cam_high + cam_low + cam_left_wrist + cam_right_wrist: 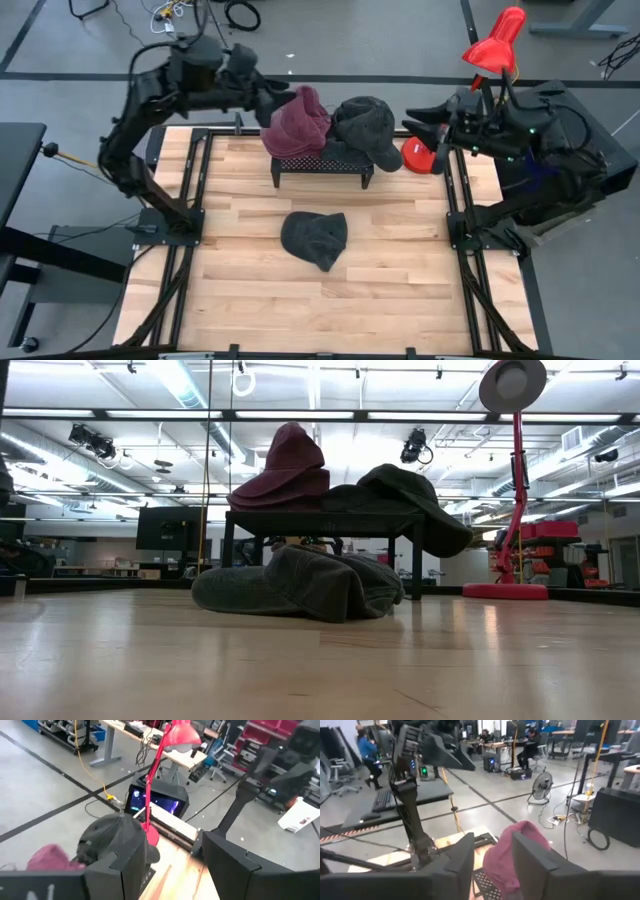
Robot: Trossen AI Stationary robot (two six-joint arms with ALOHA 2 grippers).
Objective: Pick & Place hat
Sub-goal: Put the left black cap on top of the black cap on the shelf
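We read no brand, label or writing on anything. Nearest the front, a dark grey hat (315,238) lies flat on the wooden desk (250,300), untouched. Behind it stands a black perforated rack (320,165) carrying a maroon hat (297,122) and a dark hat (365,125) that droops over its right end. Left gripper (283,100) hovers at the maroon hat's back edge, fingers (125,865) spread, holding nothing. Right gripper (420,120) hovers well above and to the right of the dark hat, fingers (530,857) parted and empty. A red lamp (492,45) stands at the far right.
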